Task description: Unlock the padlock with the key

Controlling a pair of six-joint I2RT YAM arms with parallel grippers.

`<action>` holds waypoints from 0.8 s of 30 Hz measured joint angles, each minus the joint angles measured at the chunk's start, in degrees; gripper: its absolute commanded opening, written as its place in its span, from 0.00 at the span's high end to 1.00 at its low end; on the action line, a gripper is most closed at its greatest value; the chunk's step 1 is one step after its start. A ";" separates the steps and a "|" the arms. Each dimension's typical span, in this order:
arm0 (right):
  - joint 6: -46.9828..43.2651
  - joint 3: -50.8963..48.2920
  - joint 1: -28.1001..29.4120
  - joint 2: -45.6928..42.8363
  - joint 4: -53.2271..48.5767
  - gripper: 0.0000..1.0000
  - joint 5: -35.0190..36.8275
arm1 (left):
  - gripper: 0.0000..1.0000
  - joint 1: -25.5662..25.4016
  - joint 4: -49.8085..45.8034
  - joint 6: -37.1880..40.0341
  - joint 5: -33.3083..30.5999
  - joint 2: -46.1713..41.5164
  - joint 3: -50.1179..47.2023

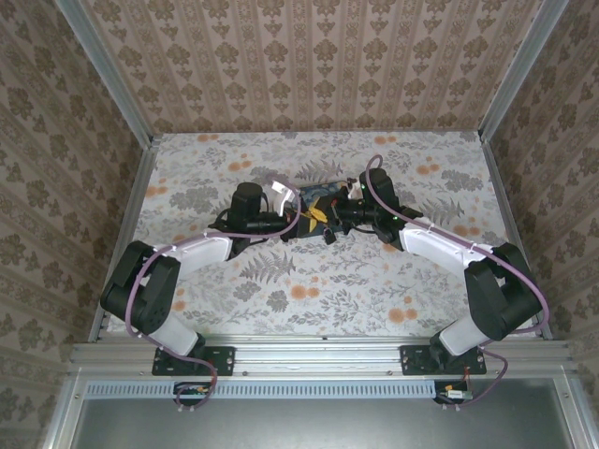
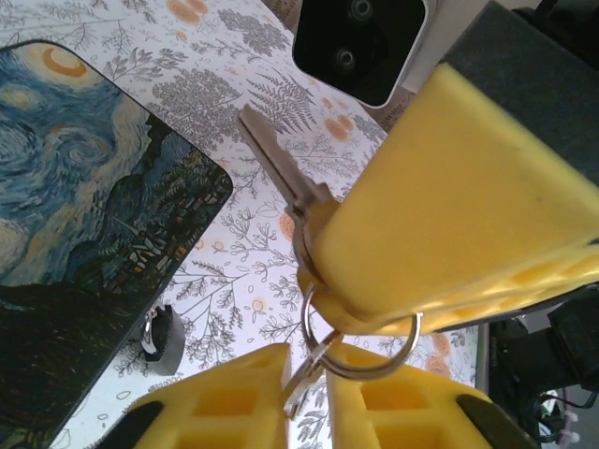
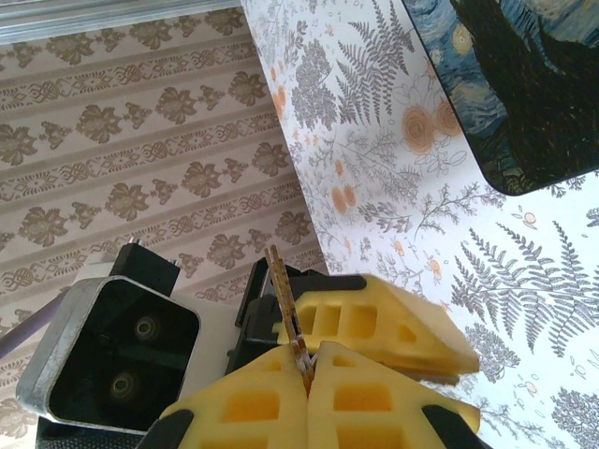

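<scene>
The right jaws are pressed fully together on the head of the key — its blade sticks out bare beyond their tips, pointing out over the counter. In the left wrist view, one broad yellow finger of those jaws covers the key's head, and the ring hangs from under it. The left jaws sit directly below that ring, their tips almost meeting, with the second key caught in the narrow slot between them. The two pairs of jaws meet tip to tip, close together, above the counter. The padlock lies on the counter off to the right and in front of the left jaws and lower than both pairs — just beside the edge of the blue swirl-painted box. Neither pair touches it. The box spreads out beyond the padlock, beneath the jaws.
</scene>
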 measured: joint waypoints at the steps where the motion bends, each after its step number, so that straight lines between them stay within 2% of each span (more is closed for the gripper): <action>1: 0.00 0.00 -0.13 0.00 -0.02 1.00 0.17 | 1.00 0.00 0.13 0.04 0.28 0.00 0.00; 10: -0.39 -0.07 -1.14 -0.15 -1.57 0.98 0.61 | 1.00 -0.33 0.39 0.35 1.57 0.09 -0.11; 18: -5.03 -0.22 -2.75 -2.23 -7.65 0.85 1.27 | 1.00 -0.33 0.22 0.74 4.94 0.66 -0.11; 24: -8.26 -2.69 -5.86 -4.81 -10.19 0.75 2.89 | 1.00 -0.28 -1.03 0.90 10.10 1.77 -0.11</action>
